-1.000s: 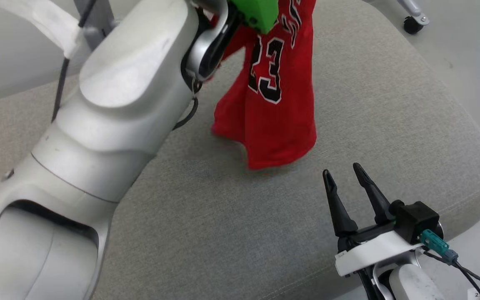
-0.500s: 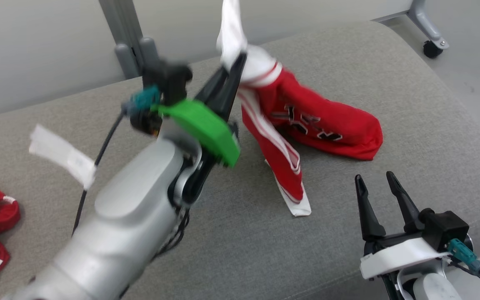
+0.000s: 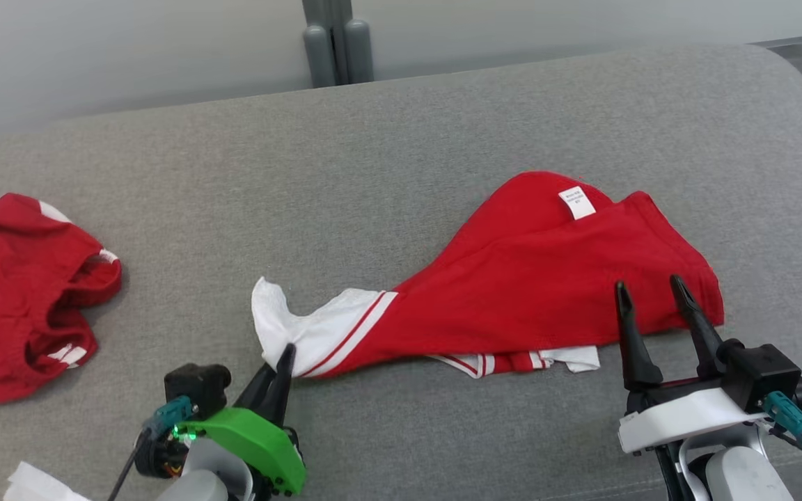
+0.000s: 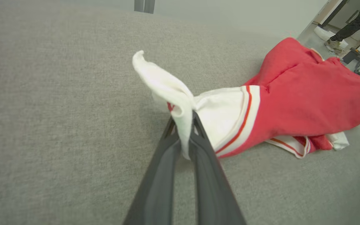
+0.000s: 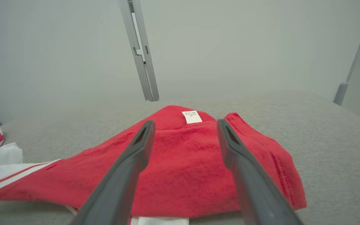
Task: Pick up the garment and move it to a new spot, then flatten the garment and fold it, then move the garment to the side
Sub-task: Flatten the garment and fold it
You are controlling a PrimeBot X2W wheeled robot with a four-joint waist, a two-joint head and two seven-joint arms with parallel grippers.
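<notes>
A red garment [image 3: 547,278] with white trim lies spread on the grey cushion [image 3: 401,139], inside out, a small white label [image 3: 576,202] on top. My left gripper [image 3: 284,356] is shut on the garment's white end [image 4: 173,93], which bunches up between the fingers in the left wrist view. My right gripper [image 3: 651,296] hovers open over the garment's near right edge, nothing between its fingers. From the right wrist the red cloth [image 5: 192,162] spreads below the open fingers [image 5: 136,153].
A second red garment [image 3: 18,278] lies crumpled at the cushion's left end. A grey post [image 3: 335,42] stands behind the cushion against a pale wall. A person's legs [image 4: 355,18] show far off in the left wrist view.
My left arm has swung down and back toward me, dragging the garment from hanging in the air to lying spread on the cushion. The head camera has shifted; the right gripper stays open.
</notes>
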